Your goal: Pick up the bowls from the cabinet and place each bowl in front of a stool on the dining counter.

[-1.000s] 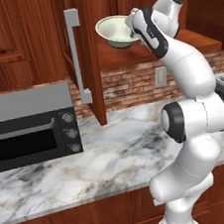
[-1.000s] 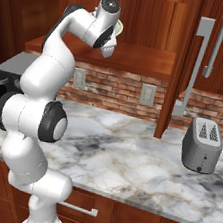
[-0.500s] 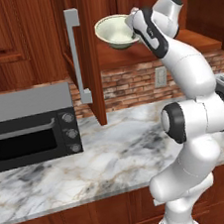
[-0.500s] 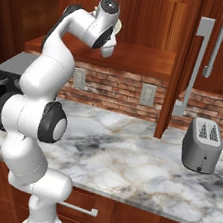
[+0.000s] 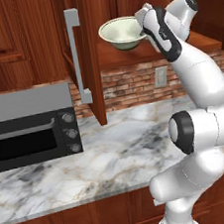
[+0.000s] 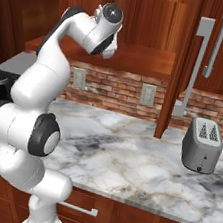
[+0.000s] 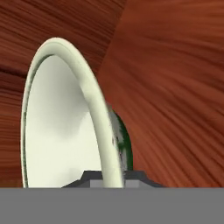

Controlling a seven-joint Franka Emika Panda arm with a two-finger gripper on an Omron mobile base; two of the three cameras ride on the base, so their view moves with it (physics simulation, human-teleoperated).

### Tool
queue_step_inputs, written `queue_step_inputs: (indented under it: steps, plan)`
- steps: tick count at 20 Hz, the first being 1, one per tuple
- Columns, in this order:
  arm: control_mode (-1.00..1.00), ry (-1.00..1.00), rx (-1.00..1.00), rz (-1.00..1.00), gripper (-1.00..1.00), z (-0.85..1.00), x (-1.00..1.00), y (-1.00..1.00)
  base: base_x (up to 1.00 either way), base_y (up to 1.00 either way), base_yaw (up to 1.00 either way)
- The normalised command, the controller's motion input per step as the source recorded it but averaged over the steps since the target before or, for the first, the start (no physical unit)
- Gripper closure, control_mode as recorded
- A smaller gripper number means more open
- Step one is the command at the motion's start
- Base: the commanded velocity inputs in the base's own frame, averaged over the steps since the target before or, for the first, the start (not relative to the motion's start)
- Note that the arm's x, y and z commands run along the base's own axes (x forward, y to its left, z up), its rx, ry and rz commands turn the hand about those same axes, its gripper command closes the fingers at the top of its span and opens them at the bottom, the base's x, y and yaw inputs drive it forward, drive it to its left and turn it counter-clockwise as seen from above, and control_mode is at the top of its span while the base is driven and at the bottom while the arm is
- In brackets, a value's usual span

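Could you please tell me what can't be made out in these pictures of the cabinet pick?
- Tool tips: left base view, behind the whitish pale-green ceramic bowl rim.
- Same bowl: right base view, hidden by the white arm.
- Bowl's lower part: hand view, cut off at the bottom edge.

Brick backsplash (image 6: 121, 92) above marble counter (image 6: 126, 161), with microwave (image 5: 28, 127) and toaster (image 6: 203, 146).

Marble bench (image 5: 114, 148) carrying a microwave (image 5: 31, 125) at its left and a toaster (image 6: 203, 145) at its right, cabinet shelf (image 6: 141, 60) beneath a held pale green bowl (image 5: 122, 33)
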Motion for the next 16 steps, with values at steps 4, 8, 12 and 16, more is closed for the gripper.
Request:
queue_step_inputs:
  steps: [4,8,12,16]
  plan:
    - [-1.00,-0.16,0.11,-0.09,1.00,0.00,-0.55,-0.13,0.00,0.00,0.00]
    - [-1.00,-0.13,0.08,-0.09,1.00,0.00,-0.72,-0.06,0.00,0.00,0.00]
    - [-1.00,-0.07,0.06,-0.09,1.00,0.01,-0.78,-0.05,0.00,0.00,0.00]
    - [-1.00,-0.01,0.03,-0.06,1.00,0.11,-0.76,-0.02,0.00,0.00,0.00]
